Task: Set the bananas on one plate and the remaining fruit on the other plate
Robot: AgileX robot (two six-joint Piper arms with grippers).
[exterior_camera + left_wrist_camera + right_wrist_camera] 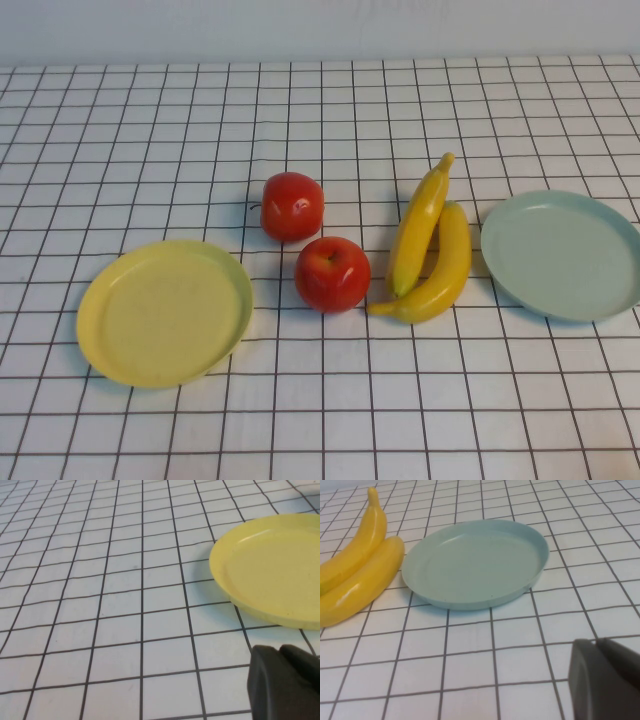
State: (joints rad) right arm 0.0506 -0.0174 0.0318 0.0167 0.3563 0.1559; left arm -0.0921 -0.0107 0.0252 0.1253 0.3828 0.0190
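Nothing is sorted yet. The yellow plate [164, 312] sits at eight o'clock, the blue-green plate [562, 254] at three. The bananas [428, 248] lie just beside it, the apples [312, 240] centre. The left gripper [285, 682] and the right gripper [607, 677] hover near their plates; both shut, empty. Next: a first grasp.

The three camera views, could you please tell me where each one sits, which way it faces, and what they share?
High view: raised on the robot's side, angled down at the checked table, two apples, two bananas, yellow plate and blue-green plate; no arm shows.
Left wrist view: low over the table, facing the yellow plate; part of the left gripper shows.
Right wrist view: low, facing the blue-green plate and bananas; part of the right gripper shows.
Each wrist view shares its plate with the high view.
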